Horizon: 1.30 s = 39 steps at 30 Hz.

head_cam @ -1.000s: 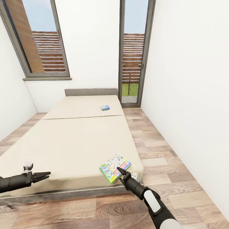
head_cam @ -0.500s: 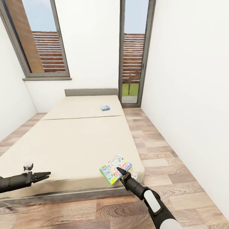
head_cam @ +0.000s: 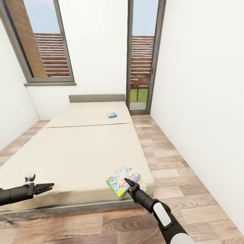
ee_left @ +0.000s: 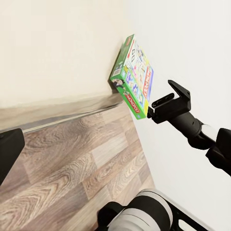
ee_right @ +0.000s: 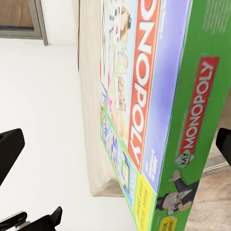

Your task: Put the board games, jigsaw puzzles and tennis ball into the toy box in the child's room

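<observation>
Your right gripper [head_cam: 126, 183] is sitting spread at the Monopoly box [head_cam: 122, 179] on the bed [head_cam: 78, 149] corner; your left gripper [head_cam: 47, 186] is hovering, spread.

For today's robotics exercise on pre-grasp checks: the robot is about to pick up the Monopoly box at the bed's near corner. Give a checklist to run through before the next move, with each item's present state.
1. Right gripper at the Monopoly box: ok, fingertips at its near edge.
2. Jaws wide enough: ok, the right wrist view shows a finger on each side of the box.
3. Box firmly gripped: not yet, the jaws are still open.
4. Box supported: ok, lying on the bed at its corner.
5. Left gripper free: ok, open over the bed's near edge.
6. Second game located: ok, farther up the bed.
</observation>
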{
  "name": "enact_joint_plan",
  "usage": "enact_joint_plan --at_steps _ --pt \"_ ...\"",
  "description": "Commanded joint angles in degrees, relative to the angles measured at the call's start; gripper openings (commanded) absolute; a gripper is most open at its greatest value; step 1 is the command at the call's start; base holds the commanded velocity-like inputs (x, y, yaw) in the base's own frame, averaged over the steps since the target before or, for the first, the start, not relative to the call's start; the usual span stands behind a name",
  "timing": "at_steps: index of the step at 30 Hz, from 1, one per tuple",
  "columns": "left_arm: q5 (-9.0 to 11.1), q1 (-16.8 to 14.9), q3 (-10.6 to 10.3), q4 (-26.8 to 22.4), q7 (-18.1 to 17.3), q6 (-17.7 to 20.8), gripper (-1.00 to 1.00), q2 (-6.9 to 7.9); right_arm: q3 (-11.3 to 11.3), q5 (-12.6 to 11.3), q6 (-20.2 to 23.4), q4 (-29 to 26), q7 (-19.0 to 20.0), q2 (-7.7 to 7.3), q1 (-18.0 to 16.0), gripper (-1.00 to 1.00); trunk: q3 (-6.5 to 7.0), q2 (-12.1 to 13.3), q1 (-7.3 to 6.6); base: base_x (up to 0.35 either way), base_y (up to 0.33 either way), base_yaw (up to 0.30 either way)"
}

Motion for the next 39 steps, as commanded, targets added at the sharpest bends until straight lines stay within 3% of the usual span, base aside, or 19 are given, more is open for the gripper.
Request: enact_joint_plan --at_steps 1,38,39 --pt "-0.1 0.0 0.0 0.0 -0.2 0.6 1.0 0.01 -0.3 -0.2 0.5 0.0 0.1 0.06 0.0 1.0 -0.05 0.0 -0.01 0.0 0.0 0.0" --pt "-0.1 0.0 0.0 0.0 -0.2 0.7 1.0 0.01 -0.3 -0.2 0.5 0.0 0.1 0.06 0.0 1.0 -0.05 0.0 -0.01 0.0 0.0 0.0" --pt "-0.1 0.0 0.0 0.0 -0.2 0.7 1.0 0.01 -0.3 -0.2 0.5 0.0 0.1 0.06 0.0 -1.0 -0.05 0.0 -0.01 0.0 0.0 0.0"
